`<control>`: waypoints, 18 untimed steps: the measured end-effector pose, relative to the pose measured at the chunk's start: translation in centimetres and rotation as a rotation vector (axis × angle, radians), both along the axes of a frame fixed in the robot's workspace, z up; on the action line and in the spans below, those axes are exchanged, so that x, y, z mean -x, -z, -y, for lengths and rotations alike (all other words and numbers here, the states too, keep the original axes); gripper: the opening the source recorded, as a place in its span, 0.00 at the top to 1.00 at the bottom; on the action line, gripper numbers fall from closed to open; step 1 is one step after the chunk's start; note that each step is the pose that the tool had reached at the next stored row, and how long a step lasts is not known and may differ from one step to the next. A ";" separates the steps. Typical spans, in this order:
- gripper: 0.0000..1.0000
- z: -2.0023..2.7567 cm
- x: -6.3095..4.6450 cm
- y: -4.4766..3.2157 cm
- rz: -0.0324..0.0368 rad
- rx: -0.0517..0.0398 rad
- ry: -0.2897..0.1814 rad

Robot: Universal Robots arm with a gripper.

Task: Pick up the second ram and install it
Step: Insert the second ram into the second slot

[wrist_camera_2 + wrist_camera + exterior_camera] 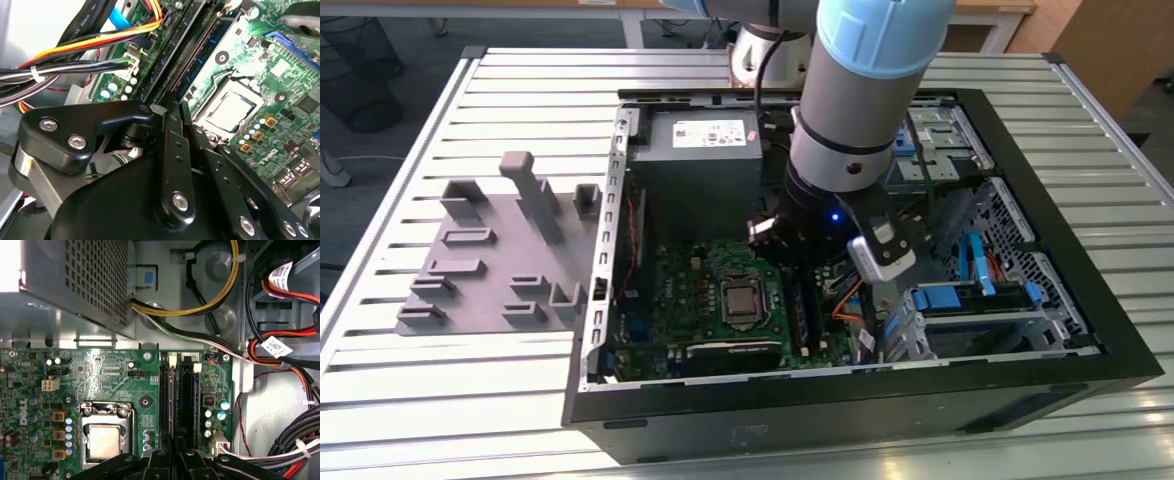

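Locate the second ram standing on edge in one of the long black slots of the green motherboard, beside the processor socket. In the second wrist view its blue board runs away from the gripper along the slot, with the socket just to one side. A second dark slot lies just beside it, on the side away from the socket.

The gripper sits directly over the near end of the stick, in line with its length. You cannot tell from these views whether it clamps the stick or only stands over it.

In the exterior view the gripper reaches down into the open computer case, above the motherboard. The grey power-supply box sits beyond the board, and yellow and black cables run from it. A grey fixture rests on the slatted table at the exterior view's left, well apart from the case.
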State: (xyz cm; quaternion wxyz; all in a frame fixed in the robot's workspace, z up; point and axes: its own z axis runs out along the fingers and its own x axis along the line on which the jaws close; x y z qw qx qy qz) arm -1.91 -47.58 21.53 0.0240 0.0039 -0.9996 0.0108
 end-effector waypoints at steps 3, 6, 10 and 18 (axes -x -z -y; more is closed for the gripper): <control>0.86 0.01 0.0 -0.01 0.0001 0.0152 0.000; 0.86 0.01 0.0 -0.03 0.0000 0.0180 0.000; 0.86 0.01 0.0 -0.02 0.0000 0.0181 0.000; 0.86 0.01 0.0 -0.02 0.0000 0.0187 0.000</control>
